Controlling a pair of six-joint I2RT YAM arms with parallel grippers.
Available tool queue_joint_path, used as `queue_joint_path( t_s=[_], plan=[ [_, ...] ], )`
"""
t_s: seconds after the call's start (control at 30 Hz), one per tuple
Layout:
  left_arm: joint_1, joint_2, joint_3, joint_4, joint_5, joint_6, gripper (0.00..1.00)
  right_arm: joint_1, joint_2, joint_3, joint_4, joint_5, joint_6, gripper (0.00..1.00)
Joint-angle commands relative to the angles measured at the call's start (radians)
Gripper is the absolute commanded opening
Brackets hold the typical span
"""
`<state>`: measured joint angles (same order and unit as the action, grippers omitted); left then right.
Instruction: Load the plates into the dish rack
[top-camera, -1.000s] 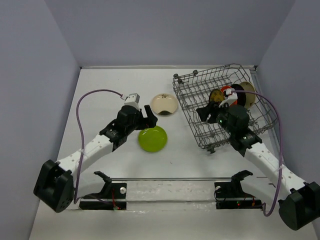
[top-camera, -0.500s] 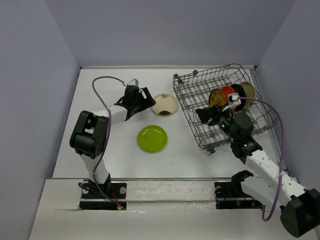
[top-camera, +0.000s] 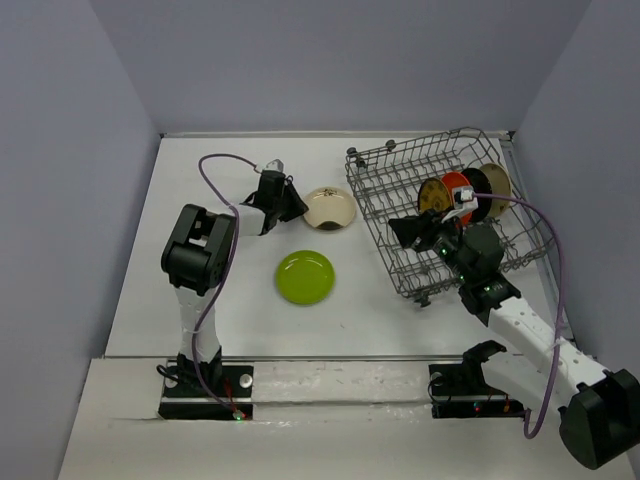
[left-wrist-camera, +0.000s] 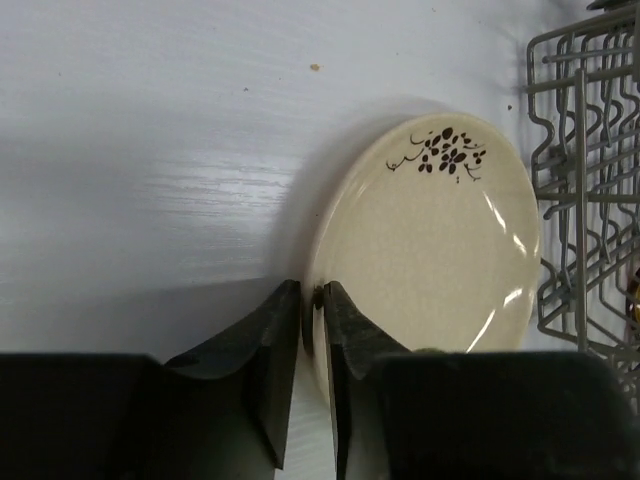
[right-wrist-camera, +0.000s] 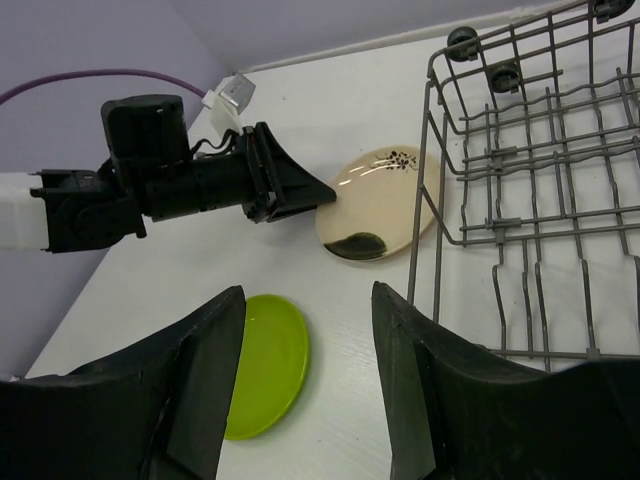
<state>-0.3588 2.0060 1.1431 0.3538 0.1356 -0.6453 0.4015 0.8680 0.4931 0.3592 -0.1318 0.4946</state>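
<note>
The cream plate (top-camera: 332, 208) with a dark mark (left-wrist-camera: 440, 155) lies flat on the table just left of the dish rack (top-camera: 372, 166). My left gripper (top-camera: 296, 207) is shut on its left rim, one finger (left-wrist-camera: 270, 340) outside and the other over the plate's face. A lime green plate (top-camera: 306, 277) lies alone nearer the arms. In the rack stand a brown plate (top-camera: 433, 193), an orange one (top-camera: 455, 184) and a black one (top-camera: 474, 184). My right gripper (top-camera: 405, 230) hovers open and empty by the rack's near left side, looking at the cream plate (right-wrist-camera: 385, 200) and lime green plate (right-wrist-camera: 262, 365).
The wire rack (right-wrist-camera: 520, 170) sits skewed at the back right, close to the right wall. A tan disc (top-camera: 496, 184) shows beside the black plate at the rack's right end. The left arm's purple cable (top-camera: 215, 165) loops above the table.
The left arm reached back from beside the lime green plate to the cream plate and its jaws closed on the rim. The right gripper drew slightly back from the rack.
</note>
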Motion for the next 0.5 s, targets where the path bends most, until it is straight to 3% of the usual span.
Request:
queue_joint_path(
  t_s=[0.0,0.07,0.27,0.33,0.47],
  plan=[
    [-0.005,0.025,-0.006,0.042,0.002,-0.011,0.18,0.010,0.005,-0.002,0.072,-0.009,0.002,0.59],
    [-0.005,0.005,-0.032,0.050,-0.023,-0.005,0.06,0.010,0.009,-0.001,0.070,-0.012,0.002,0.59],
    [0.017,-0.162,-0.181,0.106,-0.123,-0.013,0.06,0.010,0.043,0.012,0.069,-0.054,-0.007,0.61],
    [0.015,-0.281,-0.276,0.143,-0.163,-0.017,0.06,0.010,0.057,0.018,0.067,-0.080,-0.013,0.63],
    [-0.003,-0.507,-0.446,0.181,-0.220,-0.004,0.06,0.010,0.115,0.051,0.076,-0.256,-0.007,0.74]
  ],
)
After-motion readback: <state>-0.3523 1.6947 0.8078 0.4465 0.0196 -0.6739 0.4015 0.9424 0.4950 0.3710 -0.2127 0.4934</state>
